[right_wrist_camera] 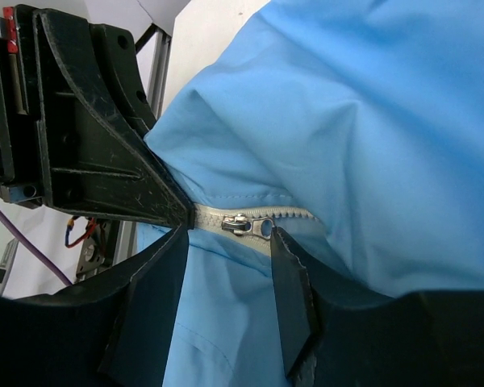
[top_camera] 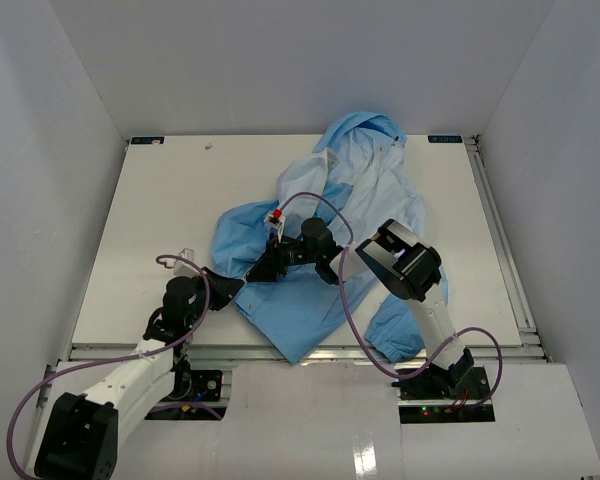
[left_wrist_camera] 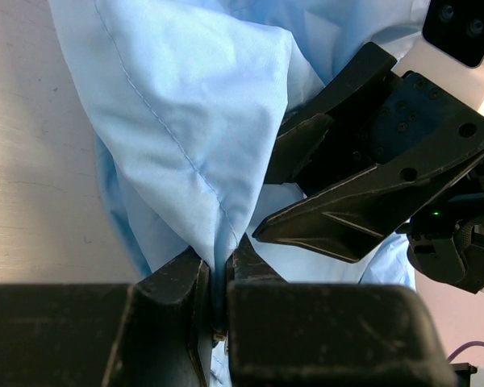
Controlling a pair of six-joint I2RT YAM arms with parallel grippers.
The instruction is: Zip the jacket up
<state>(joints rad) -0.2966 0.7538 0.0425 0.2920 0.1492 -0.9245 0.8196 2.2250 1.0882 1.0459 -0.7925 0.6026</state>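
The light blue jacket [top_camera: 380, 190] lies crumpled in the middle of the table, its hood at the far side. My left gripper [top_camera: 230, 285] is shut on a fold of the jacket [left_wrist_camera: 185, 105] at its near hem, with the cloth pinched between the jaws [left_wrist_camera: 219, 270]. My right gripper [top_camera: 265, 268] is just beyond it, pointing at it. In the right wrist view the right gripper [right_wrist_camera: 227, 234] stands open. The metal zipper slider [right_wrist_camera: 250, 225] on the pale zipper strip [right_wrist_camera: 294, 214] sits between its fingertips, its pull next to the right fingertip. The left gripper's fingers [right_wrist_camera: 105, 169] hold the strip's end.
White walls close in the white table [top_camera: 150, 220] on three sides. A metal rail [top_camera: 505, 250] runs along the right edge. Purple cables [top_camera: 345, 300] loop over the jacket near the right arm. One sleeve [top_camera: 400, 330] hangs at the near edge.
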